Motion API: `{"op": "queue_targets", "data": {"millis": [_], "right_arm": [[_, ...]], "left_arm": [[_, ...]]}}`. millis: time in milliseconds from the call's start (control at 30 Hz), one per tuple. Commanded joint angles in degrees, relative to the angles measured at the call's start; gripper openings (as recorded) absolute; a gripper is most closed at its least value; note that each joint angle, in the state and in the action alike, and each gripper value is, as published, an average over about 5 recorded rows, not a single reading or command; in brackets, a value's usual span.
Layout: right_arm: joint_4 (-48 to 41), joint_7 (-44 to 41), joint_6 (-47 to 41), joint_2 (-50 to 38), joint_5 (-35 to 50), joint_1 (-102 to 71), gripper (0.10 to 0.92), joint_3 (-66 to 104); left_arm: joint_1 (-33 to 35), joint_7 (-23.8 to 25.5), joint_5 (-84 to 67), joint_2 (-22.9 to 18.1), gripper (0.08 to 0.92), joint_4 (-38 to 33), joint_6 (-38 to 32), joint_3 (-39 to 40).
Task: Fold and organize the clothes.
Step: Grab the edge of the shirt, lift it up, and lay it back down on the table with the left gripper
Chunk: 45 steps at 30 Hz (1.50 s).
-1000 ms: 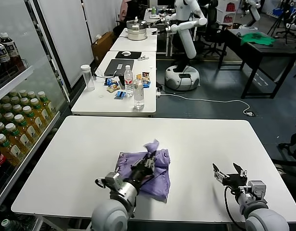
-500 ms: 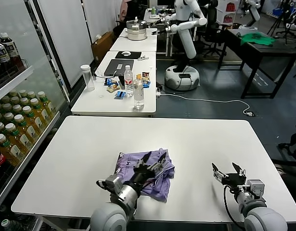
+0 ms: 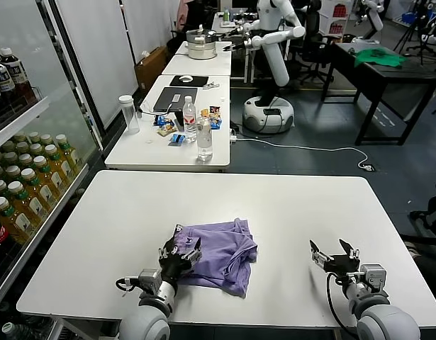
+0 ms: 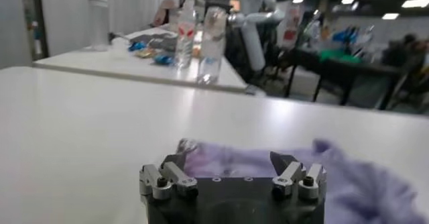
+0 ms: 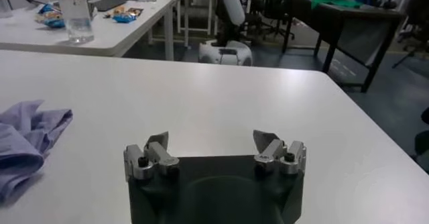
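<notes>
The lavender T-shirt [image 3: 219,253] lies folded into a rumpled bundle on the white table [image 3: 132,212], near its front middle. My left gripper [image 3: 178,249] is open and empty, low over the table at the shirt's near left edge. In the left wrist view the shirt [image 4: 335,178] lies just beyond the open left gripper [image 4: 229,161]. My right gripper [image 3: 334,253] is open and empty near the table's front right, well apart from the shirt. In the right wrist view the right gripper [image 5: 211,140] is over bare table and the shirt's edge [image 5: 30,135] shows off to one side.
A second white table [image 3: 150,145] behind holds water bottles [image 3: 204,138], snacks, a laptop and a white cylinder [image 3: 129,113]. A drinks fridge [image 3: 19,170] stands at the left. Another robot [image 3: 271,64] and a dark table with green cloth [image 3: 377,57] stand at the back.
My left gripper let go of the shirt and drew back toward the shirt's near left edge. The raised fold dropped and the shirt now lies flatter. The right arm barely moved.
</notes>
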Motion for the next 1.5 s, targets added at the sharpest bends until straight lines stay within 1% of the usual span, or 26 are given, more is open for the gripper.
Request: {"op": "queue_targets", "data": {"millis": [33, 133, 233, 400, 567, 667, 933, 1000, 1100, 1200, 1267, 1333, 1500], "right_arm": [[0.23, -0.02, 0.03, 0.05, 0.00, -0.20, 0.823, 0.19], [0.30, 0.00, 0.03, 0.19, -0.02, -0.16, 0.823, 0.10], [0.44, 0.02, 0.01, 0.28, -0.02, -0.07, 0.823, 0.05], [0.64, 0.03, 0.00, 0.21, 0.04, -0.17, 0.823, 0.30], [0.97, 0.04, 0.00, 0.29, 0.09, -0.55, 0.823, 0.64], [1.21, 0.05, 0.00, 0.30, 0.12, -0.82, 0.823, 0.85], [1.59, 0.09, -0.01, 0.44, 0.18, -1.15, 0.823, 1.31], [1.60, 0.09, -0.01, 0.44, 0.19, -1.17, 0.823, 1.35], [1.58, 0.11, 0.00, 0.46, 0.23, -1.07, 0.823, 1.36], [1.62, 0.12, -0.01, 0.48, 0.29, -0.91, 0.823, 1.30], [1.62, 0.10, 0.01, 0.46, 0.34, -0.75, 0.823, 1.23], [1.56, 0.06, 0.05, 0.43, 0.40, -0.54, 0.823, 1.16], [1.57, -0.11, 0.28, 0.38, 0.40, -0.26, 0.823, 1.03]], "left_arm": [[0.52, -3.04, 6.00, 0.65, 0.823, 4.01, 1.08, -1.68], [0.86, -2.65, 3.25, 0.71, 0.823, 2.51, 1.02, -1.40], [1.32, -1.62, -1.80, 0.63, 0.787, 0.78, 1.00, -1.23], [1.59, -0.11, -9.41, 0.29, 0.646, -0.49, 1.03, -1.22], [0.72, 0.12, -17.14, -0.16, 0.507, 0.91, 1.33, -2.24], [0.79, 0.11, -20.76, -0.44, 0.420, 0.51, 0.41, -3.42], [1.41, 0.17, -35.52, -2.18, 0.187, -1.80, -2.54, -11.45], [1.79, 0.37, -39.02, -2.25, 0.144, -2.48, -2.84, -13.67], [2.24, 0.52, -43.49, -1.75, 0.123, -3.79, -2.78, -17.41], [2.54, 0.48, -47.11, -0.05, 0.124, -5.32, -2.18, -22.58], [2.61, 0.38, -49.43, 1.95, 0.124, -6.15, -1.26, -27.24], [2.60, 0.26, -51.72, 4.83, 0.124, -6.73, -0.04, -32.70], [2.02, 0.20, -56.08, 14.29, 0.124, -8.13, 2.92, -45.69]]}}
